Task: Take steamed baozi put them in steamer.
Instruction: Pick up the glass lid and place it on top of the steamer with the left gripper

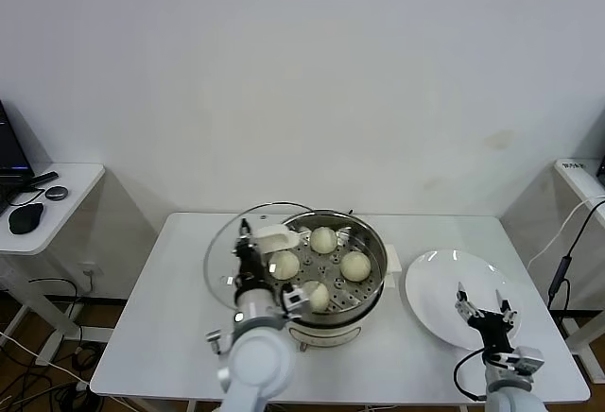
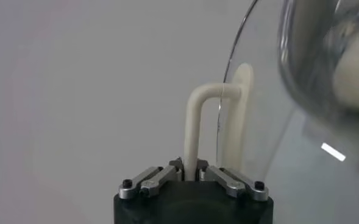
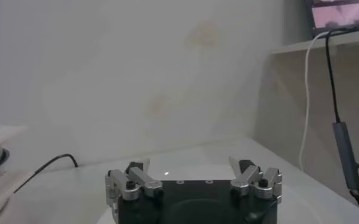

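At lower centre, my left gripper [image 1: 253, 253] clamps the lid [image 1: 227, 259] handle [image 2: 199, 122] beside the steamer [image 1: 371, 284]; at lower right, my right gripper [image 1: 486, 313] hangs wide open, empty, over the plate [image 1: 444, 284].

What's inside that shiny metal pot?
Four baozi sit on the perforated tray inside the steamer. The left gripper and glass lid overlap its near-left rim. Anything beneath the tray is hidden.

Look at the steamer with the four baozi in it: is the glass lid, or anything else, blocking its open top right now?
The glass lid partly covers the steamer. The four baozi lie on its tray. The left hand, shut on the handle of the glass lid, holds it raised, partly over the left side of the opening.
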`<state>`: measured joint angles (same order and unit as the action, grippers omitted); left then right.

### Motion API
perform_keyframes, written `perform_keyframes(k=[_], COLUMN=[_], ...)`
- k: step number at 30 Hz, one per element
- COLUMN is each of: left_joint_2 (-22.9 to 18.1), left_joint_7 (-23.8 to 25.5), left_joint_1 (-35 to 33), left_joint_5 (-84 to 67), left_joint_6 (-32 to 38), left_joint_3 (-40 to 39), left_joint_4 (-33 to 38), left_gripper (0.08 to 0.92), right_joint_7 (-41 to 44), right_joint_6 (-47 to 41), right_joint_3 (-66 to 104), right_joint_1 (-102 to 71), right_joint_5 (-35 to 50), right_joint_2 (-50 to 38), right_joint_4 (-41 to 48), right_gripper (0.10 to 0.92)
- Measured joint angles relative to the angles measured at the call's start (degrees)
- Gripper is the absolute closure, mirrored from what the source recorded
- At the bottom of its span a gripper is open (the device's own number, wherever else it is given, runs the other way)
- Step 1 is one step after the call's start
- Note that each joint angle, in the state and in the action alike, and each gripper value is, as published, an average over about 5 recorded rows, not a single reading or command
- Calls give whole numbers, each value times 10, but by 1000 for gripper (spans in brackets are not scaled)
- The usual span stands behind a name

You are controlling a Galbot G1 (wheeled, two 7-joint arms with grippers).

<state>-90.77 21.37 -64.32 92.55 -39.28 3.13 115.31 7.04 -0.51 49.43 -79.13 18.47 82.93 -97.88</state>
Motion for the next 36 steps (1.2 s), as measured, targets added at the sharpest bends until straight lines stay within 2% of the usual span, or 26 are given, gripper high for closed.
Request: perform_keyframes(k=[12, 21, 36], left_joint_2=[-10, -11, -13], left_joint_7=[-13, -42, -61], left_joint_1=[65, 78, 82], left_joint_5=[-45, -38, 4], left_joint_6=[-2, -3, -3], left_joint_3=[-81, -99, -102], left_joint_4=[-69, -125, -163], left_gripper=[822, 822, 822], right_joint_7=[0, 0, 0], right_joint_6=[1, 0, 1], right_joint_3=[4, 3, 1], right_joint_1=[5, 8, 8], right_joint_5=[-7, -11, -15], right_joint_2=[10, 15, 19], right_joint_4=[7, 10, 9], right_gripper=[203, 203, 203])
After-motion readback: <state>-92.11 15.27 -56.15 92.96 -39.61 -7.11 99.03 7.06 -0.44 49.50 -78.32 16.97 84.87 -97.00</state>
